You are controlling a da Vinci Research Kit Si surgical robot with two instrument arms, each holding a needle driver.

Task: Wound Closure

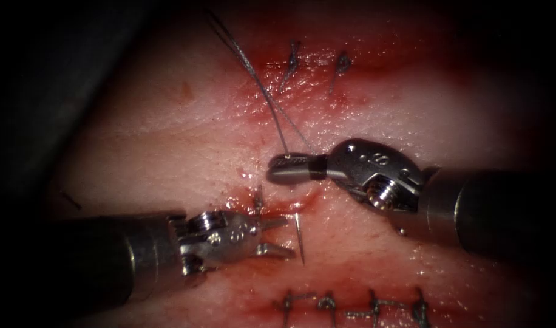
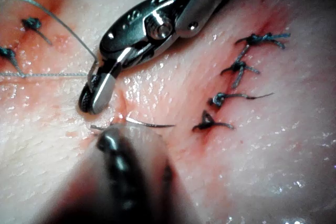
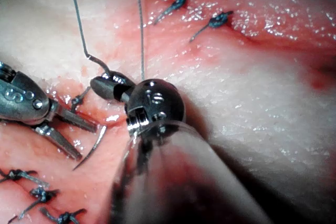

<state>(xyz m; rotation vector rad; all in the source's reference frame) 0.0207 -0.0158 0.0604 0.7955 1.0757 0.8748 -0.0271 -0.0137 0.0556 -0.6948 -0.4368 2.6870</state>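
The curved needle [image 1: 300,238] stands partly in the tissue [image 1: 187,140], its pointed end sticking out just below the short red cut [image 1: 287,203]. My left tool [image 1: 277,237] lies just left of it with its jaws open and nothing between them. My right tool [image 1: 288,167] sits above the cut, jaws shut on the needle's rear end, and the thread runs up and left as two strands. The right wrist view shows the right tool [image 3: 107,85] on the needle's rear end, the needle's point and the open left tool [image 3: 65,132]. The needle's point lies beneath the right tool [image 2: 96,94].
Two dark finished stitches [image 1: 293,61] sit on a red line at the top, and a row of several stitches [image 1: 351,302] runs along the bottom. One dark stitch [image 1: 258,199] sits by the cut, near the left tool's upper jaw. Red fluid wets the tissue around the cut.
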